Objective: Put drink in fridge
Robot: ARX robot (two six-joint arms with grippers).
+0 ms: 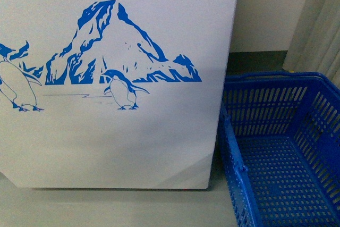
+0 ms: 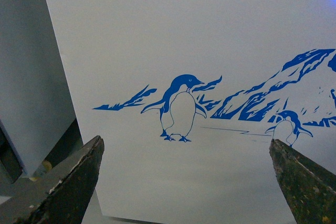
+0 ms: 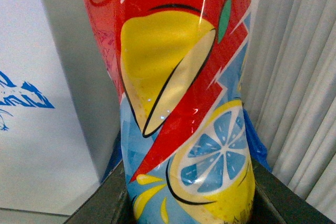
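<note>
The big white fridge [image 1: 133, 147] fills most of the front view. It has a blue mountain [image 1: 117, 41] and blue penguins painted on its side. A blue basket [image 1: 276, 76] sits on the floor just beside the fridge, on the right. No arm shows in this view.

The left gripper [image 2: 185, 141] is wide open. Its two dark fingers [image 2: 73, 182] stand far apart, and there is nothing between them. It faces the side of the fridge, where two penguins show in the gap.

The drink [image 3: 178, 93] is in the right gripper [image 3: 191, 203], which squeezes it from both sides down low. The bottle stands upright and is very close to that camera (so only its red, yellow and blue label shows). The fridge is off to one side of the bottle and a pale curtain [image 3: 299, 77] hangs on the other side.
</note>
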